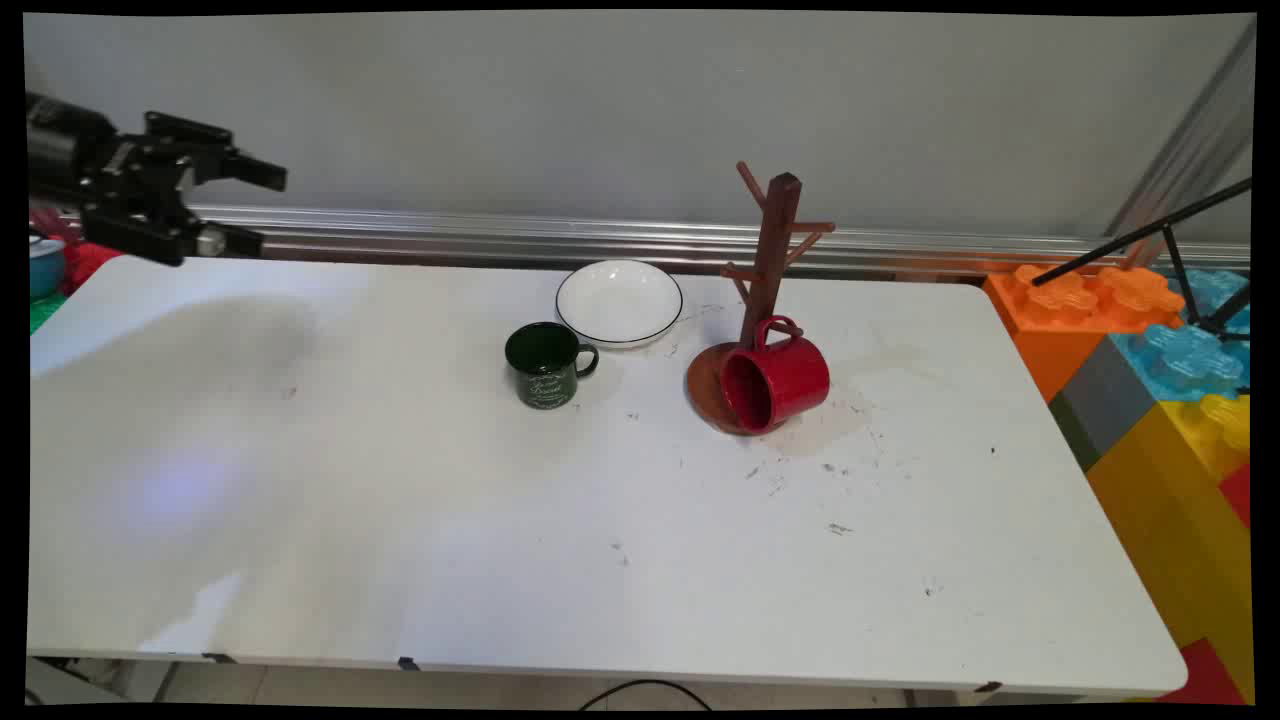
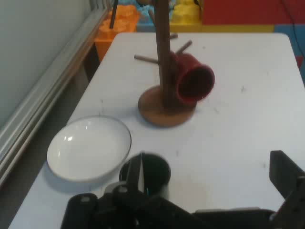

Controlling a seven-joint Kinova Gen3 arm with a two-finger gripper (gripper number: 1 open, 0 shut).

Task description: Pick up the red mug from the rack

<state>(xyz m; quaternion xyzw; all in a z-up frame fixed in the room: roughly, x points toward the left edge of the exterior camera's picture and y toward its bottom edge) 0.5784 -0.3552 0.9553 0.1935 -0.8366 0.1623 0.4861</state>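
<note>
Currently the gripper is hovering empty, fingers spread, high over the worktop's far left corner. Sitting mid-worktop are one green mug, one white bowl, and one red mug hanging by its handle on one wooden mug tree.

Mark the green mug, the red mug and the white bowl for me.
green mug point(image 1: 546, 372): main view, on its side wall.
red mug point(image 1: 785, 380): main view, on its outer wall; it hangs by its handle on the rack.
white bowl point(image 1: 618, 298): main view, on its inner surface.
</note>
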